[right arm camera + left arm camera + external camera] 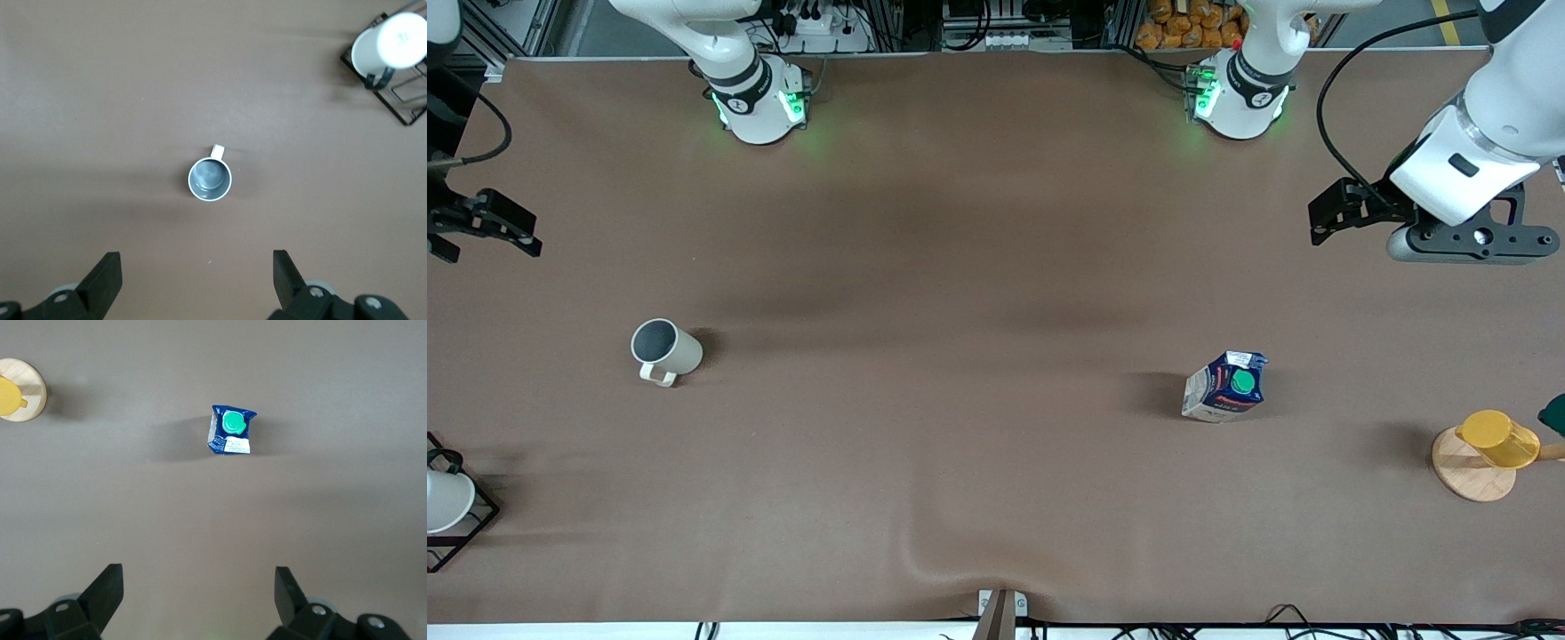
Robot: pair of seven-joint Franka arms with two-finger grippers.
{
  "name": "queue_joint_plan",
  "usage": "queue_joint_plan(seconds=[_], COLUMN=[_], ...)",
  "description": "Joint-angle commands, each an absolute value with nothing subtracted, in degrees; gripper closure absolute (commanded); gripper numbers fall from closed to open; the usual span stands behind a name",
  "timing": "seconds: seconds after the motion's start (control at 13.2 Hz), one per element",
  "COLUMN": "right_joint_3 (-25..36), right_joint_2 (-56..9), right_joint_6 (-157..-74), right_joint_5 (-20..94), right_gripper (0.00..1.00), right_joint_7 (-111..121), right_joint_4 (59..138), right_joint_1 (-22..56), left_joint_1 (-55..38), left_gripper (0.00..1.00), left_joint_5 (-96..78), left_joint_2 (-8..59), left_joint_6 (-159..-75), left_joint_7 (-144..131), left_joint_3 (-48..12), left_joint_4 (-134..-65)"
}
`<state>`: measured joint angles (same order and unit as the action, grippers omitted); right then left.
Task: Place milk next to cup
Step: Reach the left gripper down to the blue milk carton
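1. Right now you're looking at the milk [1224,387] standing upright on the table [960,222], toward the left arm's end, near the yellow cup [1498,438] on its wooden disc [1469,467] but apart from it.
2. The cup [665,349] is sitting well apart from the milk, toward the right arm's end, upright, with its handle pointing toward the front camera. A white cup [445,500] on a black wire rack [467,524] is sitting nearer to that camera than the cup.
3. Handling, my read: the carton is looking light and thin-walled, so it's likely denting under a hard squeeze. It's taller than its footprint, so it's probably tipping if you bump it high up.
4. Where to grip: you're best taking the flat side walls of the body, below the gable and the green cap [233,422], not the sloped top.
5. The left gripper [199,583] is hanging over bare table, not over the milk, fingers spread wide, holding nothing and touching nothing. The left wrist view is showing the milk ahead of the fingers.
6. The right gripper [197,267] is hanging over the table's right-arm end, also spread wide and empty, with the cup in its wrist view. That arm is looking like it's waiting.
7. Nothing is placed yet: the milk isn't picked up.
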<state>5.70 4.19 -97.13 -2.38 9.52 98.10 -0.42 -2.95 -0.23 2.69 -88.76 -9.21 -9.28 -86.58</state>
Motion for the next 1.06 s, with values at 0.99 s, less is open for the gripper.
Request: queue_joint_plan(seconds=[0.99], right_joint_3=[5.7], right_joint_2=[-6.8], right_joint_6=[-96.5], right_joint_5=[-1.4], right_gripper=[0.0], right_joint_7=[5.7], right_joint_4=[94.0], right_joint_1=[-3.3], left_joint_1=[-3.6], left_gripper=[0.0], left_joint_5=[4.5], left_joint_2=[11.0], left_joint_6=[-91.0], left_joint_7=[-14.0], left_joint_3=[-10.5], left_joint_4=[-82.7])
